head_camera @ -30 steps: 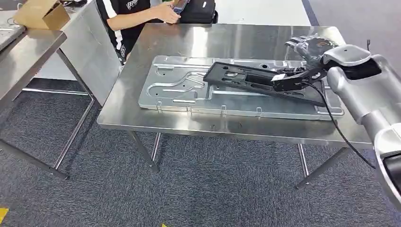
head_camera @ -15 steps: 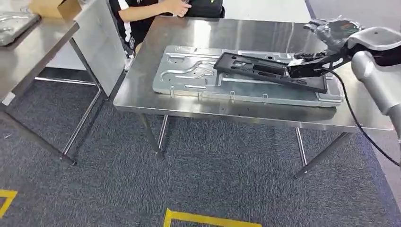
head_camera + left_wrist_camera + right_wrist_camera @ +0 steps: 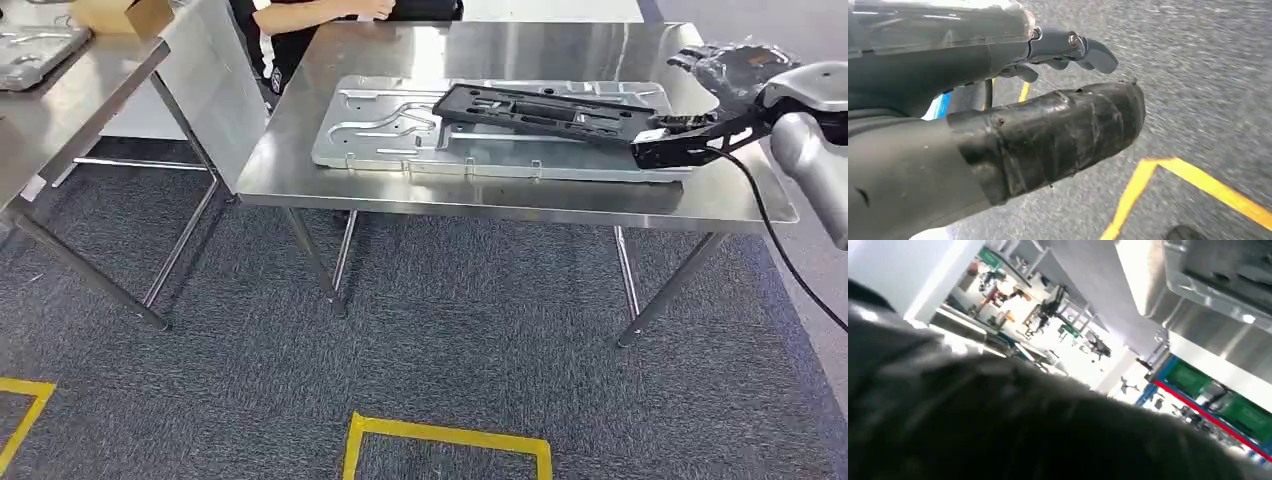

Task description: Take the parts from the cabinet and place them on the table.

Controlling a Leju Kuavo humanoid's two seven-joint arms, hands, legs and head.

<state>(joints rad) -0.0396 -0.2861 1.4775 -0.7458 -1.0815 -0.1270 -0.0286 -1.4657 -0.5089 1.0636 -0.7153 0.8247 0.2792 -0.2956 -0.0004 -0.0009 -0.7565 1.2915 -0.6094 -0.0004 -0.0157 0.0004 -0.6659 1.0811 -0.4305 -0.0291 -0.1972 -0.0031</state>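
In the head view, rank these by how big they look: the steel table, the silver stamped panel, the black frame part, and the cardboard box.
1. steel table
2. silver stamped panel, lying on it
3. black frame part, lying across the panel
4. cardboard box, cut off by the picture's edge and farther away, so its rank is unsure

a steel table [image 3: 500,205] carries a wide silver stamped panel [image 3: 400,135] along its middle, nearer the front edge; a long black part [image 3: 545,108] lies on the panel.
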